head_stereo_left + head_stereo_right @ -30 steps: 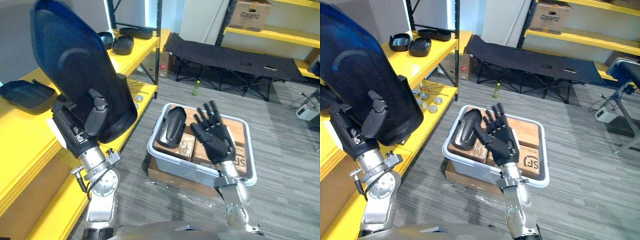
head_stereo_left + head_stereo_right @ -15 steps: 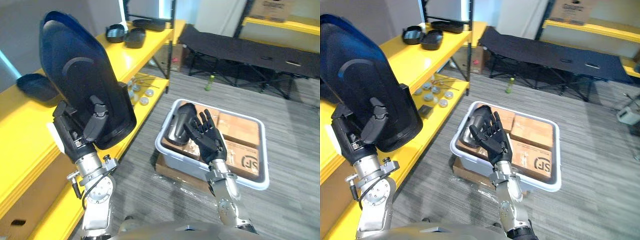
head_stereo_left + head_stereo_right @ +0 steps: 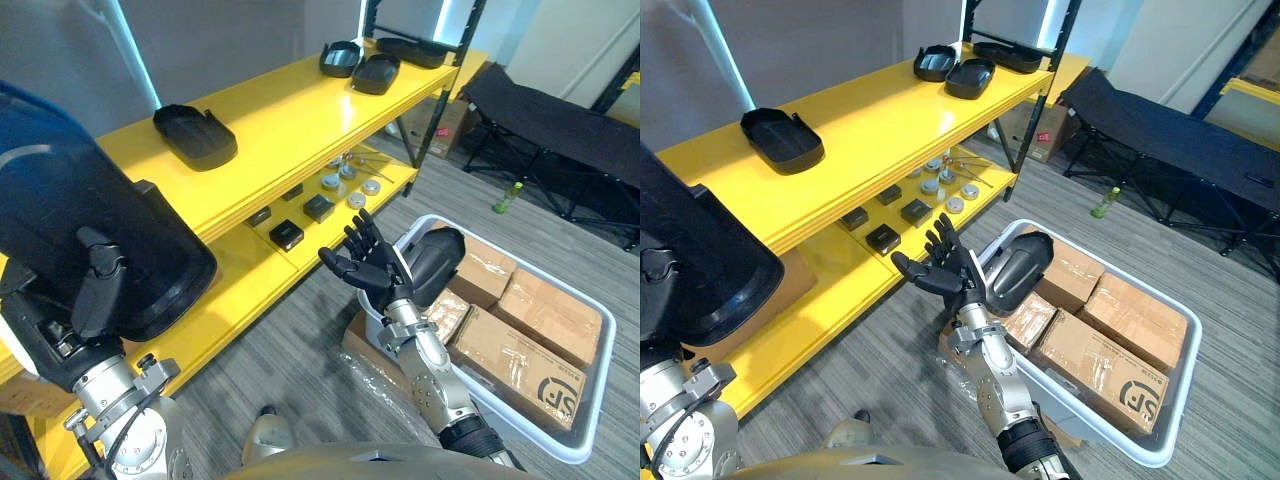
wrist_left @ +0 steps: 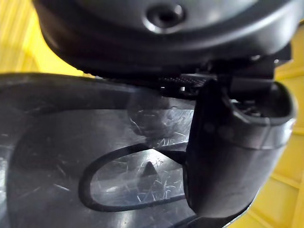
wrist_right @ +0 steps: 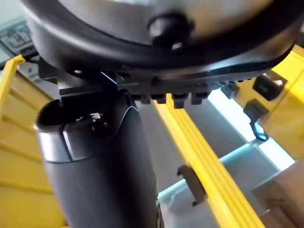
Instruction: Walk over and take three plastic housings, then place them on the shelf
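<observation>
Gripping a glossy, scuffed black plastic housing (image 3: 115, 215), my left robot hand (image 3: 92, 295) curled its thumb over the shell; I saw the right robot hand (image 3: 366, 266) splayed open beside another rounded housing (image 3: 433, 262) in the grey tub (image 3: 592, 400).

- I have the shelf (image 3: 290, 120) on my left: one housing (image 3: 195, 135) on its top board, more housings (image 3: 375, 72) at its far end.
- Its lower board carries small parts (image 3: 322, 205).
- To its right on the floor, the bin (image 3: 1085, 425) holds boxes (image 3: 520, 355) and another housing (image 3: 435, 262).
</observation>
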{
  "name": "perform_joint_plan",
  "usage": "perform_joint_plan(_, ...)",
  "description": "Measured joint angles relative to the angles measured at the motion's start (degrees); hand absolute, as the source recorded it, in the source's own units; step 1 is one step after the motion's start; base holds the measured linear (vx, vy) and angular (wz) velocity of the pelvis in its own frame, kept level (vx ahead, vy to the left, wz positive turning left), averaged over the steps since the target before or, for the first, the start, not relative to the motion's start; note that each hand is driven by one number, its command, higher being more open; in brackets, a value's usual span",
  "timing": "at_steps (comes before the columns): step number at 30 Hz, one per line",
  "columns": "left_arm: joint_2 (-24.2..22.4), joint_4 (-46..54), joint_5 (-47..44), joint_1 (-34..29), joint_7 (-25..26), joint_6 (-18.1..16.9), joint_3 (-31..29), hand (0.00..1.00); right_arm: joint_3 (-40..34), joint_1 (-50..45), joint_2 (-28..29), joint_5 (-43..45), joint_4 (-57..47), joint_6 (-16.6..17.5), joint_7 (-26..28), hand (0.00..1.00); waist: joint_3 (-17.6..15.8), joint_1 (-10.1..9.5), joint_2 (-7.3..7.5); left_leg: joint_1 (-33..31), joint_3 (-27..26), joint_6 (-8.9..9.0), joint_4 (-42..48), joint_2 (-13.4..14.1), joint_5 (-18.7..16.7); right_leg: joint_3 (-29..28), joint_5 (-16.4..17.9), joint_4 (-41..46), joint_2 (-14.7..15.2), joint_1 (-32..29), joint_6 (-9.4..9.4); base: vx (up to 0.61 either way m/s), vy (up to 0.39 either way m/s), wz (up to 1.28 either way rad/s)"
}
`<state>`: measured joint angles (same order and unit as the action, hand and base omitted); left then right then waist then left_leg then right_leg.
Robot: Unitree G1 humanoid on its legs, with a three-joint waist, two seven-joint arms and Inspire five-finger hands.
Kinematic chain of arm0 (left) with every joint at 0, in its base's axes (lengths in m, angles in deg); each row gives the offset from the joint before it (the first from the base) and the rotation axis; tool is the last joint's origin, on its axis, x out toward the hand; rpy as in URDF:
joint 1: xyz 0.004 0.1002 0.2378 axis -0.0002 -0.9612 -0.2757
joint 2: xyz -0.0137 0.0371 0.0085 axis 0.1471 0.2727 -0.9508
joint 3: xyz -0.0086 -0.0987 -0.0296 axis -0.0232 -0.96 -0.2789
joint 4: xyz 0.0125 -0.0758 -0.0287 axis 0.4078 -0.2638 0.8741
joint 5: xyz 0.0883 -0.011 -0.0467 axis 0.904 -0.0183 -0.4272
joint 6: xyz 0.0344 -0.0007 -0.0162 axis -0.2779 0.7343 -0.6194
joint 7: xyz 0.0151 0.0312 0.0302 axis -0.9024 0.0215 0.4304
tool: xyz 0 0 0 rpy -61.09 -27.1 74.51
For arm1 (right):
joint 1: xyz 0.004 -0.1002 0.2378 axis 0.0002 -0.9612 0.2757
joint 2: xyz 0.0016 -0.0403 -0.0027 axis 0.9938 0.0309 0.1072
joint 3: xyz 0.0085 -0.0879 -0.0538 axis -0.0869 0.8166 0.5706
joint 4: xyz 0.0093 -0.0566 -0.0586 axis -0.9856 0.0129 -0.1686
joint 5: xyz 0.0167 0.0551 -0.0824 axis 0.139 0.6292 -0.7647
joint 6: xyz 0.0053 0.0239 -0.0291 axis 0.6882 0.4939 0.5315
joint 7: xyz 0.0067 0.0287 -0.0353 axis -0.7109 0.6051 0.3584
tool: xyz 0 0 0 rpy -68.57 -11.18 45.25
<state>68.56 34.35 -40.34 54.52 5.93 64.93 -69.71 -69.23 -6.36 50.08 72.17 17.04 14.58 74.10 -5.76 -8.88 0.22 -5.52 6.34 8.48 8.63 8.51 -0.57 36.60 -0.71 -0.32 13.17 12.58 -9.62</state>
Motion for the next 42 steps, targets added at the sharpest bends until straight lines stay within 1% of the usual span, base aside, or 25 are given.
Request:
perform_joint_plan(4,-0.1,0.0,-3.9,0.0,-4.9,-1.2,1.4,0.00,-1.2,-1.9,0.1,-2.2,0.0,0.0,-1.6,1.00,-0.2,-0.23,-0.21,1.1,0.3,-0.11,-6.0,-1.1,3.8,2.2,1.9,2.6,1.7,-0.3,-0.16,0.01,0.010,0.43)
perform_joint_plan(5,0.1,0.0,-4.8,0.0,-6.9,-1.5,2.2,0.00,-1.4,-2.1,0.1,-2.2,0.0,0.0,-2.0,1.00,-0.3,-0.10,-0.31,1.1,0.4,-0.39,-7.0,-1.3,4.2,2.1,3.5,5.0,2.5,-1.0,0.04,-0.01,0.018,0.35)
perform_joint_plan(7,0.8,-0.1,-6.0,0.2,-10.2,-1.6,3.3,0.00,-2.0,-2.9,0.2,-2.7,-0.9,0.1,-2.7,1.00,-0.3,0.19,-0.19,0.7,1.9,-0.56,-7.4,-2.0,4.9,-1.3,7.0,9.0,3.0,-2.8,0.70,-0.02,-0.009,0.53)
perform_joint_plan(8,1.8,-0.1,-7.3,0.3,-12.9,-1.7,4.8,0.00,-2.5,-4.6,0.3,-4.9,-3.1,0.3,-3.3,1.00,-0.3,1.23,-0.07,0.5,3.9,-0.42,-8.4,-2.8,6.2,-4.6,9.5,11.3,2.8,-3.8,1.18,-0.02,-0.079,0.78)
perform_joint_plan(11,3.8,-0.1,-7.2,1.2,-16.9,-2.2,7.7,0.00,-3.4,-5.8,-0.5,-8.1,-5.3,1.3,-3.4,1.00,-0.3,1.51,-0.29,-0.2,5.0,-0.31,-10.1,-3.1,8.4,-6.4,10.7,13.4,2.8,-5.3,0.69,-0.02,-0.063,0.41)
perform_joint_plan(13,4.7,-0.2,-6.5,2.9,-16.5,-2.3,9.5,0.00,-4.0,-5.4,-1.4,-8.6,-5.3,1.5,-3.3,1.00,-0.7,1.68,-0.71,-1.1,3.4,-0.54,-10.1,-3.0,9.6,-6.3,10.7,13.6,2.5,-5.7,0.71,-0.05,-0.023,0.21)
perform_joint_plan(16,4.7,-0.3,-3.1,4.8,-11.2,-2.8,10.3,0.00,-3.8,-3.9,-2.5,-10.9,-5.8,2.0,-3.4,1.00,-2.4,2.33,-2.35,-2.4,2.6,-1.12,-10.1,-2.0,10.7,-6.6,11.2,14.6,1.7,-7.5,0.96,-0.14,-0.013,0.02)
perform_joint_plan(17,4.7,-0.3,-2.7,4.8,-10.4,-2.8,10.4,0.00,-3.9,-4.1,-2.5,-11.3,-6.3,2.1,-3.4,1.00,-2.8,2.86,-2.48,-2.9,1.8,-1.79,-10.1,-2.0,11.1,-6.1,11.3,14.9,1.7,-7.7,0.97,-0.11,-0.009,0.38)
perform_joint_plan(19,4.9,-1.0,-2.5,4.9,-9.9,-2.8,11.2,0.00,-4.1,-6.0,-2.5,-12.6,-9.4,2.9,-3.8,1.00,-3.6,3.58,-2.29,-4.6,-1.7,-5.68,-10.1,-2.0,11.9,-4.1,12.1,16.3,2.0,-8.4,0.90,-0.12,0.007,0.55)
perform_joint_plan(20,4.9,-1.1,-2.4,4.5,-9.8,-2.8,11.6,0.00,-4.1,-6.6,-2.8,-13.5,-10.9,3.7,-3.9,1.00,-4.3,3.59,-1.85,-5.2,-2.9,-6.60,-9.7,-2.0,12.1,-3.3,12.9,17.7,2.6,-8.6,0.90,-0.09,0.008,0.43)
perform_joint_plan(22,5.2,-2.3,-2.4,4.5,-9.8,-2.8,11.8,0.00,-3.7,-6.8,-2.9,-13.5,-12.0,6.1,-3.8,1.00,-4.8,3.15,-1.27,-6.0,-4.8,-6.57,-8.8,-2.0,12.1,-2.9,14.4,20.5,3.9,-9.4,0.79,-0.06,0.009,0.30)
perform_joint_plan(23,5.3,-2.7,-2.4,4.5,-9.7,-2.8,11.8,0.00,-3.5,-6.3,-3.0,-13.5,-12.1,7.3,-3.8,1.00,-5.1,2.83,-1.06,-6.3,-5.6,-6.26,-8.0,-2.0,11.9,-3.1,14.7,21.5,4.5,-9.8,0.74,-0.04,0.019,0.11)
perform_joint_plan(25,5.3,-3.3,-2.4,4.2,-8.9,-2.8,11.7,0.00,-2.8,-3.9,-3.2,-13.5,-13.4,9.7,-5.2,1.00,-6.3,2.22,-0.92,-8.5,-7.2,-4.01,-1.7,-2.1,9.0,-3.6,15.5,24.0,6.1,-10.0,0.00,-0.03,0.044,-0.02)
perform_joint_plan(30,5.5,-3.1,-1.7,4.3,-9.2,-2.8,10.3,0.00,-2.8,2.2,-1.0,-18.8,-18.9,15.6,-15.1,1.00,-7.2,0.96,-1.02,-12.7,-9.8,-5.01,16.9,-2.4,-2.7,-3.8,17.7,24.8,9.1,-5.8,-2.37,0.04,0.154,-0.02)
perform_joint_plan(31,6.3,-3.0,-1.7,4.4,-10.0,-2.8,9.4,0.00,-3.0,3.2,-0.2,-21.1,-19.6,16.3,-17.1,1.00,-6.6,0.64,-0.18,-13.0,-11.1,-6.33,20.3,-3.0,-5.3,-3.5,17.9,23.1,9.7,-4.2,-2.79,0.14,0.234,0.16)
perform_joint_plan(32,7.6,-2.8,-1.4,4.4,-10.9,-2.7,9.1,0.00,-3.2,2.7,0.5,-22.7,-20.7,16.9,-19.2,1.00,-5.7,0.18,0.59,-12.6,-15.4,-8.85,24.4,-3.2,-8.6,-2.9,17.4,20.9,10.3,-1.4,-1.66,0.26,0.267,0.21)
perform_joint_plan(33,7.7,-2.7,-0.7,4.7,-11.1,-2.7,9.0,0.00,-3.4,2.7,0.4,-23.3,-21.3,17.5,-20.5,1.00,-5.5,0.33,0.31,-11.8,-16.4,-8.57,24.6,-3.4,-10.9,-3.3,16.5,24.2,10.5,-1.1,1.38,0.29,0.239,0.51)
perform_joint_plan(34,7.8,-2.7,0.7,5.3,-11.4,-2.5,8.9,0.00,-3.4,2.3,0.2,-25.0,-21.4,18.7,-22.7,1.00,-5.1,0.61,0.37,-11.2,-15.0,-9.58,24.9,-5.1,-12.3,-6.7,12.9,33.9,13.6,-4.9,8.27,0.31,0.260,0.64)
perform_joint_plan(35,8.6,-2.6,2.8,5.3,-11.1,-2.3,8.9,0.00,-3.4,2.5,0.5,-27.2,-21.3,19.0,-25.3,1.00,-4.3,1.35,0.66,-9.3,-14.5,-9.82,22.0,-6.6,-12.5,-12.2,4.9,40.0,14.8,-9.2,10.16,0.25,0.225,0.69)
perform_joint_plan(36,9.5,-2.5,3.7,5.4,-11.0,-2.3,8.6,0.00,-3.4,2.6,0.8,-28.2,-21.3,19.5,-26.1,1.00,-4.0,1.39,0.67,-8.3,-14.1,-10.24,20.4,-7.0,-12.3,-14.5,2.7,41.8,14.6,-10.5,9.79,0.36,0.235,0.45)
perform_joint_plan(37,11.0,-2.4,4.8,6.2,-10.8,-2.3,8.0,0.00,-3.7,3.6,0.9,-29.5,-21.3,20.4,-26.7,1.00,-4.0,1.43,0.31,-7.0,-13.1,-11.25,18.7,-7.0,-12.0,-16.8,6.0,45.8,13.4,-12.7,8.12,0.48,0.209,0.39)
perform_joint_plan(38,12.6,-2.4,4.8,7.9,-10.5,-1.7,6.9,0.00,-4.1,6.2,0.3,-30.3,-21.3,20.6,-26.7,1.00,-4.3,1.82,-0.28,-4.0,-11.6,-11.00,16.0,-7.1,-11.3,-18.2,11.1,48.3,10.0,-15.2,7.15,0.48,0.188,0.39)
perform_joint_plan(39,13.1,-2.5,4.8,8.7,-10.3,-1.3,6.7,0.00,-4.8,7.2,0.1,-30.5,-21.3,20.7,-26.3,1.00,-4.3,2.01,-0.45,-2.6,-11.1,-11.03,14.6,-7.2,-11.2,-18.1,12.5,47.4,8.4,-15.8,7.12,0.46,0.153,0.45)
perform_joint_plan(40,13.7,-2.7,4.7,10.2,-10.0,-1.0,6.5,0.00,-6.2,9.5,-0.4,-30.4,-21.3,20.7,-25.4,1.00,-4.5,2.39,-1.07,0.5,-10.0,-10.66,11.6,-7.6,-10.6,-18.2,14.7,43.6,5.2,-17.3,7.40,0.31,0.066,0.47)
perform_joint_plan(42,13.6,-3.2,4.7,13.1,-10.0,-1.0,6.5,0.00,-9.2,11.9,-3.2,-27.1,-23.7,20.5,-22.7,1.00,-4.1,3.53,-1.52,3.4,-7.1,-10.27,8.1,-8.1,-10.3,-21.9,15.0,33.6,-0.8,-21.1,7.50,0.35,-0.003,0.78)
